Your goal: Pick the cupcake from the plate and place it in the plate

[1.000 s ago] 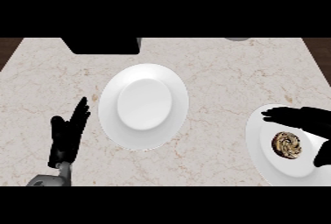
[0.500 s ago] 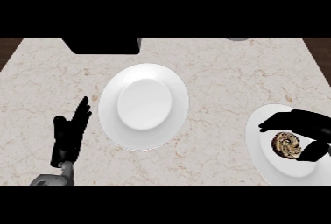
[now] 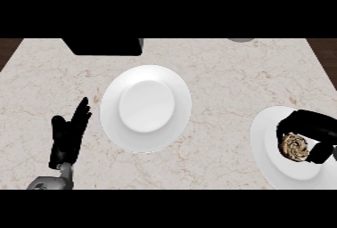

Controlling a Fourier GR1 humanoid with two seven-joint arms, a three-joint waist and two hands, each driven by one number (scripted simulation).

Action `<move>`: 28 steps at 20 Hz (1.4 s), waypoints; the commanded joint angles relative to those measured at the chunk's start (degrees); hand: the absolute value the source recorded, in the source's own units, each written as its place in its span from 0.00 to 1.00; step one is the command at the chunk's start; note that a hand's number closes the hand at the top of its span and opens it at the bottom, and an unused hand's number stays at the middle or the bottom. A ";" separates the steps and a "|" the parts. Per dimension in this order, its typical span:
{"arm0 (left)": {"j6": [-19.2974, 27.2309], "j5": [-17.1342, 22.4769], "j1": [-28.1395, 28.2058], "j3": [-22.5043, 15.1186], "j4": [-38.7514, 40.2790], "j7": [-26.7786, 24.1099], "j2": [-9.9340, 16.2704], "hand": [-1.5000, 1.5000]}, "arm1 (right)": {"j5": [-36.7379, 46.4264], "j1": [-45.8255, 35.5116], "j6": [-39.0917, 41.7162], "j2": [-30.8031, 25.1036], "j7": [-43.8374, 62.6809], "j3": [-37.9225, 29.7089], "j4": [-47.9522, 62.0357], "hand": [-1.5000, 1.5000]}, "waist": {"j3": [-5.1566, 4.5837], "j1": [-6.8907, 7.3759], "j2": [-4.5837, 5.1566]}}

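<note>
My right hand (image 3: 314, 133) is curled round the cupcake (image 3: 295, 147), fingers over its far side and thumb on the side toward the right edge, while the cupcake sits on the plate near the right edge (image 3: 269, 147) of the surface (image 3: 217, 67). From there the empty plate (image 3: 146, 108) lies to the left, about mid-surface, so the carry runs leftward and slightly toward the far edge, and my right hand is the one placed to do it. My left hand (image 3: 67, 138) rests open with fingers straight near the front left corner, just beside the empty plate.
</note>
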 commanded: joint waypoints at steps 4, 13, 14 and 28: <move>0.57 -1.15 -0.10 -1.29 0.62 -0.58 -1.43 0.50 | -2.69 -4.49 -0.32 18.73 27.43 -3.78 -3.31 1.00 | -0.13 0.30 -0.57; -0.30 -1.40 0.26 -1.81 1.17 -0.48 -0.85 0.50 | 1.39 -12.72 -11.58 31.82 56.06 -8.91 -4.96 1.00 | -0.51 2.63 -1.68; -0.49 -1.22 0.51 -1.80 1.24 -0.60 -0.87 0.50 | 2.12 -13.79 -13.66 34.34 59.37 -8.94 -5.60 1.00 | -0.53 3.06 -1.81; -2.16 -1.09 -2.18 -2.96 2.08 0.09 -1.20 0.50 | 21.59 -32.47 -32.42 40.86 114.46 -2.16 -6.20 1.00 | -0.33 5.87 -0.62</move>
